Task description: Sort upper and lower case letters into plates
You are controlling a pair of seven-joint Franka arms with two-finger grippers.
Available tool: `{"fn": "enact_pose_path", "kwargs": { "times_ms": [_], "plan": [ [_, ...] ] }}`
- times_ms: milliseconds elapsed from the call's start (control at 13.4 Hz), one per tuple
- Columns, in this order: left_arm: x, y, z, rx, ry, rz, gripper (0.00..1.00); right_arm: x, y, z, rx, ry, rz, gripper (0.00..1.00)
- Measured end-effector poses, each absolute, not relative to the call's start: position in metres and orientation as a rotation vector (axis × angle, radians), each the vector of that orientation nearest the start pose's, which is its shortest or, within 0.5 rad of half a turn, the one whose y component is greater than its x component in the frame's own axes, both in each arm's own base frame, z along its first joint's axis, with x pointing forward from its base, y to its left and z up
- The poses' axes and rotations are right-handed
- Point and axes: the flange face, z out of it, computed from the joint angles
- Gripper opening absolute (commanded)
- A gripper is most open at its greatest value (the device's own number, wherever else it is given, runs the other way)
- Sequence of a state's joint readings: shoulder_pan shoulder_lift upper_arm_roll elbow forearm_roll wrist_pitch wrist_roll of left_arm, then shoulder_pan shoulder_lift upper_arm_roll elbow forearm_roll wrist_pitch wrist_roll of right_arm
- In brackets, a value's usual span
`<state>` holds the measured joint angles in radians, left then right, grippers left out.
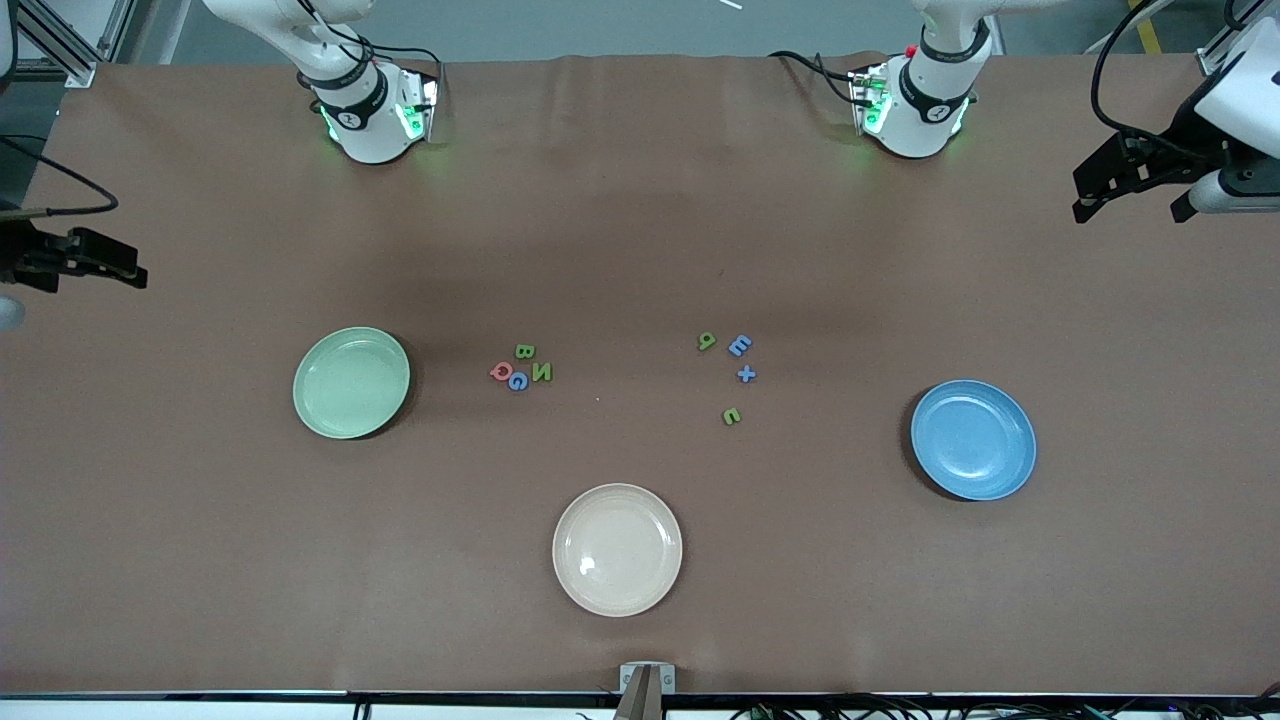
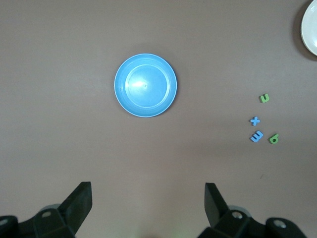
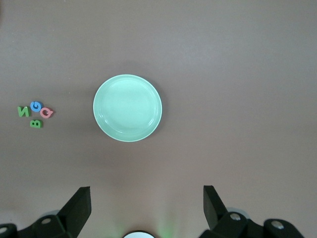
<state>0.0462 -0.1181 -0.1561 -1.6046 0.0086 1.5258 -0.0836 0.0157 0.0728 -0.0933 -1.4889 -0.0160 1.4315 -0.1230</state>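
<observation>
Brown worktop (image 1: 640, 200) carries eight letters (image 1: 520, 366) between mint plate (image 1: 351, 382) and blue plate (image 1: 973, 440). Left gripper (image 2: 148, 198) behind blue, right gripper (image 3: 147, 201) over mint; both jaws released, empty.

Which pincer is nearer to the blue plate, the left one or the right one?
Left. The left pincer hangs open over the table at the left arm's end, behind the blue plate. The right pincer waits open at the right arm's end.
</observation>
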Motion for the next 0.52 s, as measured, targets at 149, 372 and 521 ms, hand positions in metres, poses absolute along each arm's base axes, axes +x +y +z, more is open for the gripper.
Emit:
{"fn": "enact_pose_path", "kwargs": {
  "times_ms": [149,372,521],
  "plan": [
    [0.510,-0.061,0.666,-3.118,0.039,-0.062,1.00,0.548,-0.044,0.614,-3.141,-0.068,0.197,1.00],
    [0.511,-0.061,0.665,-3.118,0.039,-0.057,1.00,0.531,-0.045,0.615,-3.137,-0.067,0.184,1.00],
    [0.514,-0.061,0.660,-3.119,0.041,-0.041,1.00,0.522,-0.046,0.618,-3.135,-0.064,0.172,1.00]
  ]
}}
